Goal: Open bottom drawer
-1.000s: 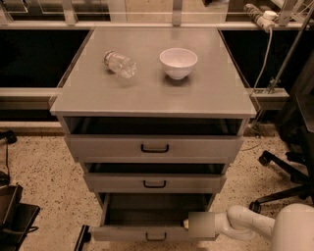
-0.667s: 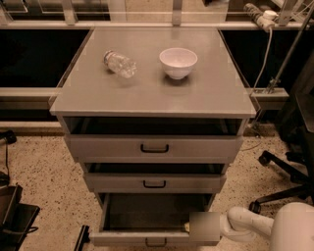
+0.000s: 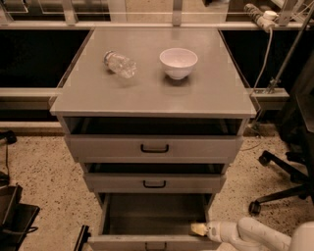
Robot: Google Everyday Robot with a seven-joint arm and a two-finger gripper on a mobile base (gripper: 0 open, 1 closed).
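We see the bottom drawer point(image 3: 147, 218) standing well open near the lower edge of the view, its plain grey inside showing. The claw point(image 3: 198, 229) sits at its right front corner (wide or narrow, we cannot tell). On the tabletop point(image 3: 147, 95) are a white bowl point(image 3: 178, 62) and, well apart from it, a clear bottle point(image 3: 120, 63) on its side.

Place: lab-like workroom.
Floor: speckled terrazzo point(image 3: 39, 162), 8 o'clock.
Furniture: grey drawer cabinet point(image 3: 152, 93), centre; rolling chair base point(image 3: 274, 181), 4 o'clock.
Wiring: power strip point(image 3: 260, 13), 1 o'clock.
Robot: gripper point(image 3: 198, 229), 5 o'clock, at bottom drawer point(image 3: 152, 215).
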